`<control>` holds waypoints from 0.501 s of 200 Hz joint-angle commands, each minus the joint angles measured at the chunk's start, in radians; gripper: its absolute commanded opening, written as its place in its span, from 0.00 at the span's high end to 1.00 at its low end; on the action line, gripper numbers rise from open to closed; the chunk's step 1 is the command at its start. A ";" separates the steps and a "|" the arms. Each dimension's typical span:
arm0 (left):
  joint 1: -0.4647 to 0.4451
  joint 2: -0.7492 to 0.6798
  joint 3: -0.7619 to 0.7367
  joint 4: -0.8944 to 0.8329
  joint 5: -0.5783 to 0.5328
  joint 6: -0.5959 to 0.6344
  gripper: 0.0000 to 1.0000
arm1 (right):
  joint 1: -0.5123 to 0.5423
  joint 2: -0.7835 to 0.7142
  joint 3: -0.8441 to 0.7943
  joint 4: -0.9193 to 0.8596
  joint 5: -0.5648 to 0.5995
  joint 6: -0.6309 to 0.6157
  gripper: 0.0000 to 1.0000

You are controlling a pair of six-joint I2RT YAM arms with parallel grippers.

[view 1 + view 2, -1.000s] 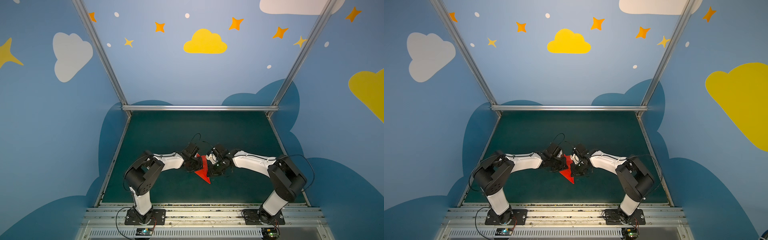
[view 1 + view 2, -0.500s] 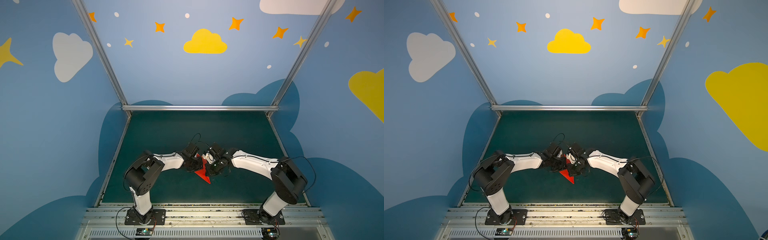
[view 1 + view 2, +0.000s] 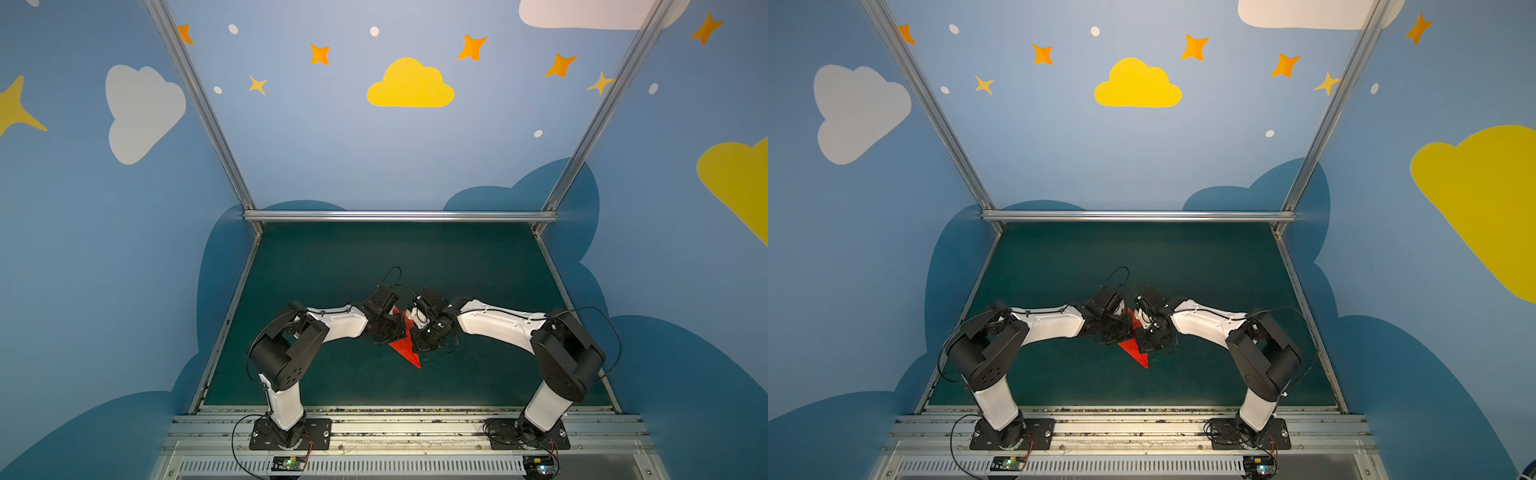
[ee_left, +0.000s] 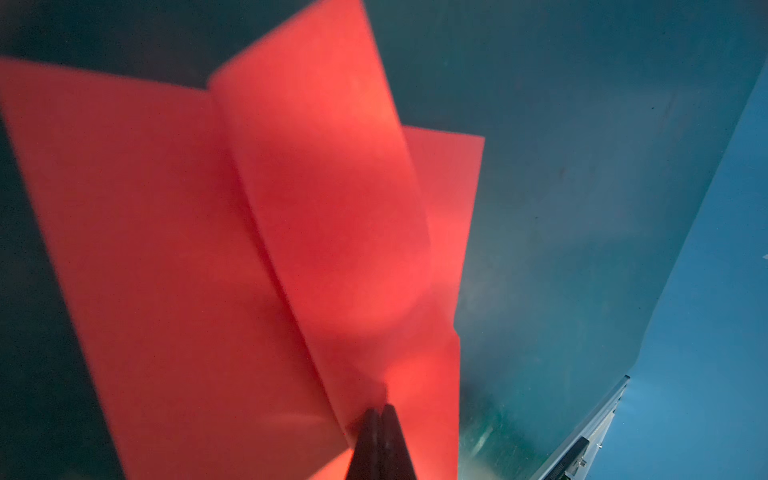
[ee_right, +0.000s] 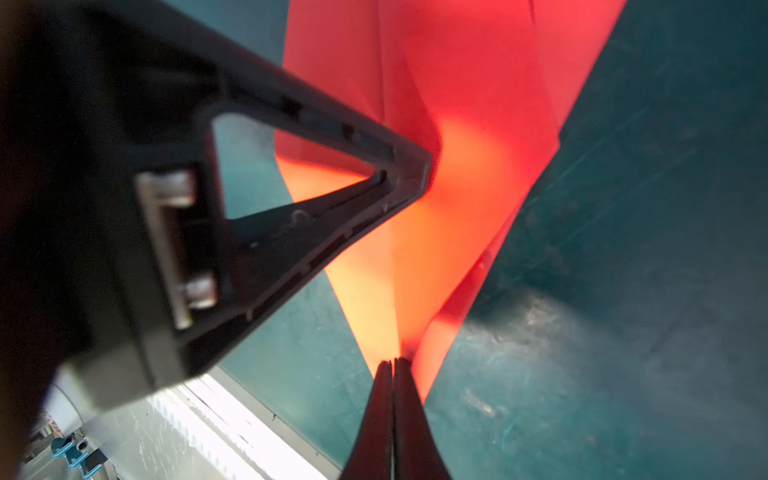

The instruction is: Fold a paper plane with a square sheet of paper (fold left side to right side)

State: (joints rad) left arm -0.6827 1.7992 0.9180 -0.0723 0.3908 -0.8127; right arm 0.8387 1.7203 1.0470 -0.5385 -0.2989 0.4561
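The square sheet of paper now shows as a folded red paper plane (image 3: 406,350) (image 3: 1134,351), a pointed dart on the green mat with its nose toward the front. The two arms meet over it, in both top views. My left gripper (image 3: 392,331) (image 4: 380,409) is shut on a raised middle flap of the paper plane (image 4: 199,257). My right gripper (image 3: 417,337) (image 5: 393,360) is shut on the paper plane (image 5: 469,166) close to its pointed end. The black left fingers (image 5: 316,208) reach onto the paper in the right wrist view.
The green mat (image 3: 374,257) is bounded by an aluminium back rail (image 3: 399,215), slanted side rails and a front rail (image 3: 395,419) carrying both arm bases. Blue painted walls enclose the cell.
The right gripper has shifted a little to the left, in toward the paper, and closed on it. The left gripper has stayed shut in place.
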 commanded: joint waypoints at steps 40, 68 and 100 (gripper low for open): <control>0.000 0.044 -0.007 -0.057 -0.038 0.005 0.97 | -0.013 0.022 -0.034 0.018 0.005 -0.011 1.00; 0.000 0.040 -0.007 -0.058 -0.038 0.005 0.97 | -0.013 0.033 -0.037 0.028 -0.003 -0.010 1.00; 0.001 0.043 -0.005 -0.058 -0.036 0.006 0.97 | -0.011 0.042 -0.044 0.035 -0.007 -0.008 1.00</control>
State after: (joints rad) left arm -0.6827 1.7992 0.9180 -0.0727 0.3908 -0.8124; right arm 0.8318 1.7416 1.0191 -0.5087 -0.3000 0.4553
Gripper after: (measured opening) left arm 0.047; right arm 0.050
